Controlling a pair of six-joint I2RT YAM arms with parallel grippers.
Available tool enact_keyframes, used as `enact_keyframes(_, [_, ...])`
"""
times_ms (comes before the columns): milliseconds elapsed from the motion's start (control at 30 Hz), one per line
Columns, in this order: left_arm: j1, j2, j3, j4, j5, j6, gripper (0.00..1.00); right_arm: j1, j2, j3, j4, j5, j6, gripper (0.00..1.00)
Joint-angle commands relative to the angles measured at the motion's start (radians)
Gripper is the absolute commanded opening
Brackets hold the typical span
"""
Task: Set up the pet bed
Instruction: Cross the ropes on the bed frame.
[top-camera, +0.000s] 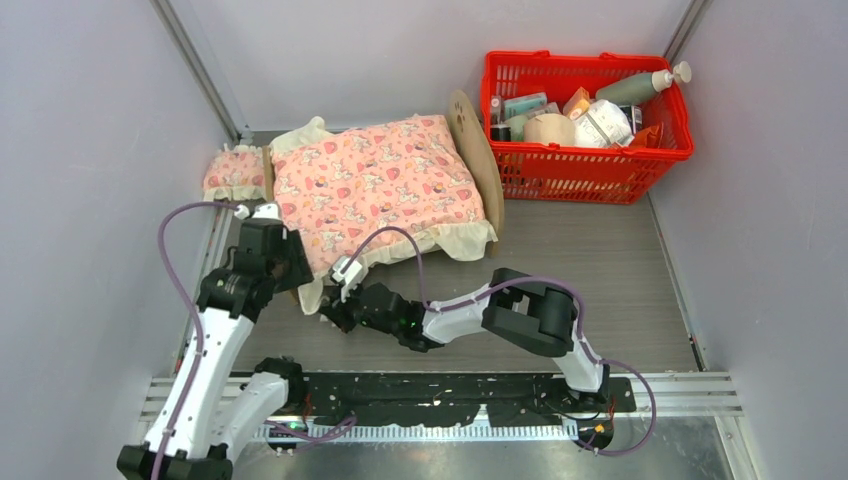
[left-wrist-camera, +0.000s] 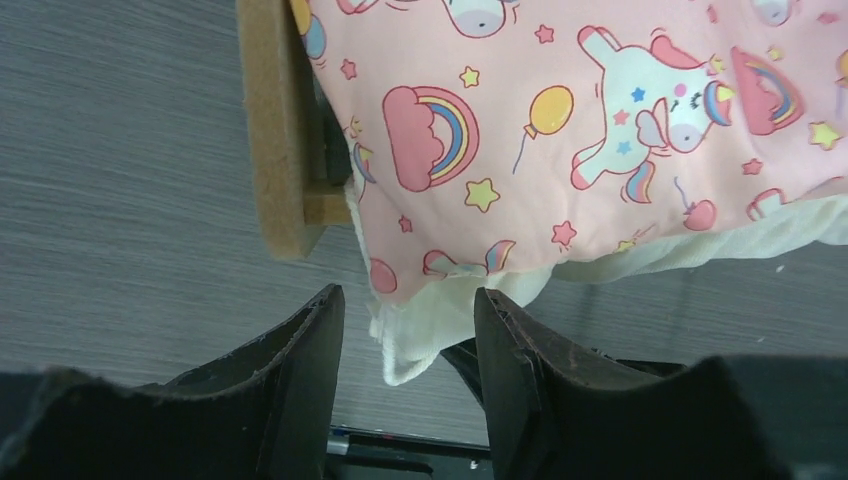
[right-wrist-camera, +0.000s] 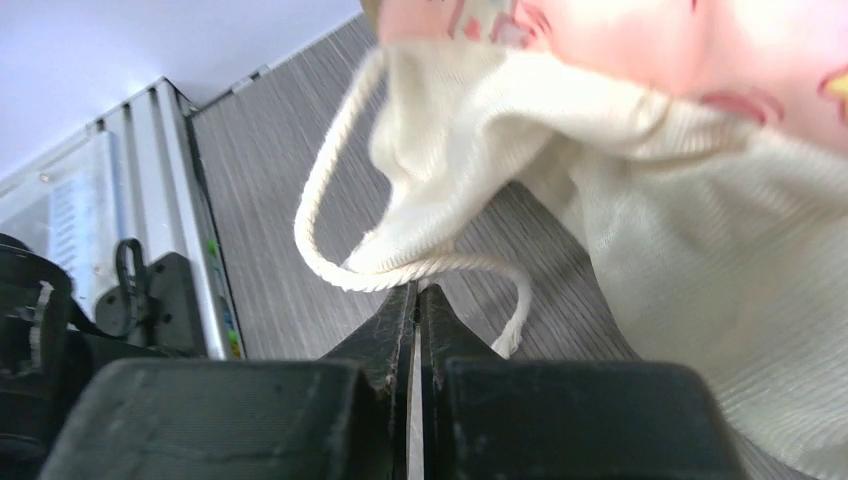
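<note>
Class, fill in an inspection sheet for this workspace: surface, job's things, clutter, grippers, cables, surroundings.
Surface: grey wood-grain table.
Job's things: pet bed at the back, headboard upright at its right end; pink blanket draped over it, mattress hidden; pillow beside its left end.
Clutter: red basket holding a bottle and packets, back right.
Grippers: left gripper open, blanket's frilled corner below its fingers; right gripper shut, tips at the frill's hem, grip unclear.
Cables: purple cables loop from both arms; the right arm's arcs over the blanket's near edge.
Surroundings: plain walls on three sides.
</note>
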Motion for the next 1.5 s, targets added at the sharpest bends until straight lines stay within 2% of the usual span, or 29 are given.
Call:
enact_keyframes(0, [0.011,-0.142,0.011,-0.02,-0.032,-0.133,0.53,0.021,-0.086,-0.013,0.025,-0.028,0.022,0.05])
enact_keyframes(133, [0.011,-0.268,-0.061,0.009,0.042,-0.19,0.52,0.036,-0.086,-0.026,0.014,-0.037,0.033,0.05])
enact_keyframes(300, [0.011,-0.3,-0.093,-0.065,0.141,-0.257,0.52,0.047,-0.102,-0.069,0.045,-0.027,0.06,0.05])
enact_keyframes(633, [0.011,-0.284,-0.231,-0.055,0.121,-0.394,0.44,0.052,-0.092,-0.069,0.068,0.002,0.072,0.05])
enact_keyframes(833, [0.011,-0.246,-0.336,0.076,0.116,-0.423,0.4,0.052,-0.09,-0.04,0.059,0.0,0.061,0.05])
enact_keyframes(933, [0.011,-0.21,-0.373,0.103,0.053,-0.42,0.38,0.052,-0.084,-0.033,0.06,0.001,0.063,0.05])
enact_keyframes(967, [0.011,-0.196,-0.377,0.105,0.034,-0.416,0.35,0.052,-0.084,-0.033,0.061,0.001,0.063,0.05])
enact_keyframes(1100, [0.011,-0.162,-0.347,0.065,-0.108,-0.419,0.0,0.052,-0.08,-0.036,0.066,0.005,0.065,0.05])
enact_keyframes(1333, [0.011,-0.204,-0.233,-0.112,-0.433,-0.498,0.0,0.05,-0.069,-0.055,0.076,0.025,0.08,0.05])
enact_keyframes(1467, [0.011,-0.245,-0.227,-0.176,-0.536,-0.574,0.0,0.043,-0.066,-0.065,0.089,0.029,0.089,0.05])
